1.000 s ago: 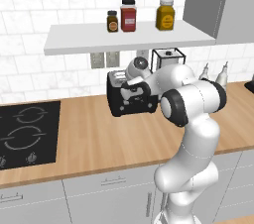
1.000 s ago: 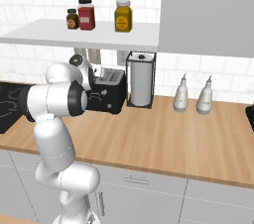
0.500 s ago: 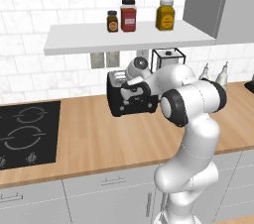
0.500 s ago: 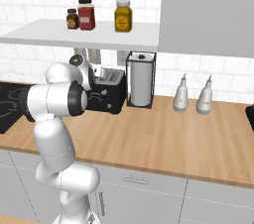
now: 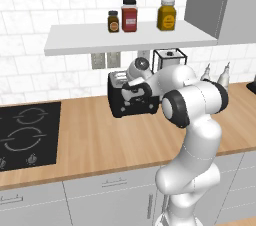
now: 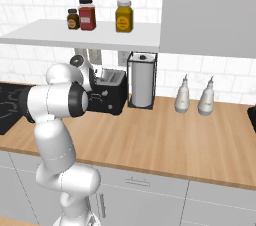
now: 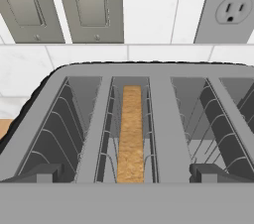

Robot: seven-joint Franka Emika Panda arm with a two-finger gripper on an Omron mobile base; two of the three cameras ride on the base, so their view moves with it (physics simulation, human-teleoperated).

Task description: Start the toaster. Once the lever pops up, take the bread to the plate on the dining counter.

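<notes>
Claw (image 7: 127,173) spread wide, gripping nothing, poised right over the black boxy toaster with silvery slotted top (image 7: 149,119), fingertips (image 7: 42,173) flanking the slots. Thin golden-brown bread slice (image 7: 131,134) stands on edge in a middle slot. Toaster sits on the light-wood worktop (image 5: 100,135) at the white tiled wall (image 5: 30,20).

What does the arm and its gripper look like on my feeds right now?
The arm is glossy white, built of rounded, bulbous segments with dark grey to black rings at the joints. No cables or markings can be made out. The gripper ends in two small, dark grey, blocky fingertips.
</notes>
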